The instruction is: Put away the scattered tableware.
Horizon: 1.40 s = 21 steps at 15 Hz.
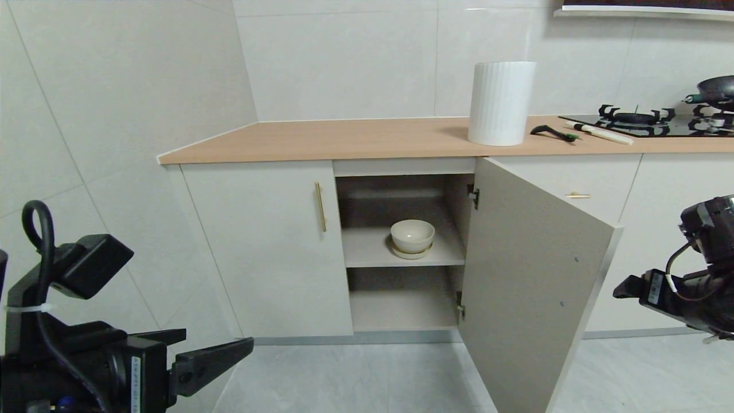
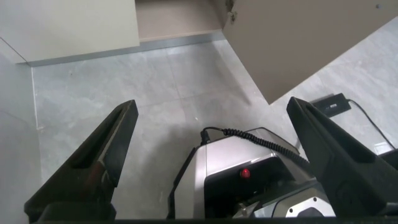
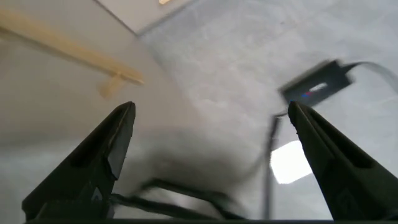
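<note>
Wood-look countertop [image 1: 355, 137] runs along a tiled wall [image 1: 344, 57]. 1 tall white ribbed canister [image 1: 501, 103] stands upright on it. Just beside the canister lies a black peeler with a green tip [image 1: 553, 133], then a long white-handled tool [image 1: 602, 133] whose far end rests on the edge of the black gas hob [image 1: 636, 120]. Dark pan [image 1: 717, 89] sits on the far burner, cut off by the frame edge. Below the counter: 1 closed pale door [image 1: 258, 246] with a vertical gold handle [image 1: 320, 206], and a drawer front [image 1: 596, 172] with a small gold handle [image 1: 577, 195]. Grey tile floor [image 1: 355, 373]. Black power adapter [image 2: 328, 102] with a cable lies on the floor.
</note>
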Available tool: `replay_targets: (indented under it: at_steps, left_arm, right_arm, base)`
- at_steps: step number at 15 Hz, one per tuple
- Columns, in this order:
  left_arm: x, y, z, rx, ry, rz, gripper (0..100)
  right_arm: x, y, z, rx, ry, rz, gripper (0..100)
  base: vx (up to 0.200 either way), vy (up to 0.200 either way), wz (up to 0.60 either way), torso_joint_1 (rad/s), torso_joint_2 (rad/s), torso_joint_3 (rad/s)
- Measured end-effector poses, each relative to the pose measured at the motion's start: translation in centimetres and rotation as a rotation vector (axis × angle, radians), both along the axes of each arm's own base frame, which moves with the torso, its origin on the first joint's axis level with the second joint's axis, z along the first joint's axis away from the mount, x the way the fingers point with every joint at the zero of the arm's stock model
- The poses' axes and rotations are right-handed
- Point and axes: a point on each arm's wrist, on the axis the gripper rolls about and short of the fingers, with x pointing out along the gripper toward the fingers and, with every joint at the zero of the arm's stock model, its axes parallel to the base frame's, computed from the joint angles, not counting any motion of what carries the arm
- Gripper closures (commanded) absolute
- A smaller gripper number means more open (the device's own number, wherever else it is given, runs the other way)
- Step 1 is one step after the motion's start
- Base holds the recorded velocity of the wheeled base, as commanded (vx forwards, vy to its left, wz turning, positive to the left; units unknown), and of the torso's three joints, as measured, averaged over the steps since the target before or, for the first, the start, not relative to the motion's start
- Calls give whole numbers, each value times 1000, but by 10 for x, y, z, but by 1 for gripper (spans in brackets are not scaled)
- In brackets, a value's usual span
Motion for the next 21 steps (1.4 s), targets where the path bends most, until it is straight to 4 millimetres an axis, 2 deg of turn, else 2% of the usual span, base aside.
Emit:
replay_targets:
  at_steps: [2,7,14,18,21]
  left_arm:
    - [0,0,0,0,0,0,0]
    - [0,0,0,-1,-1,0,0]
    - [0,0,1,-6,-9,2,0]
    - [0,0,2,-12,-19,0,0]
    - [0,0,4,-17,-29,2,0]
  right_arm:
    - [11,0,0,37,-53,-19,0]
    - [27,-1,-15,97,-54,-50,0]
    - [32,2,-26,148,-8,-5,0]
    - [40,18,-26,171,-5,77,0]
    - [51,50,-29,189,6,203,0]
  base:
    - [0,0,0,0,0,0]
    - [0,0,0,0,0,0]
    - [0,0,0,0,0,0]
    - [0,0,0,0,0,0]
    - [0,0,0,0,0,0]
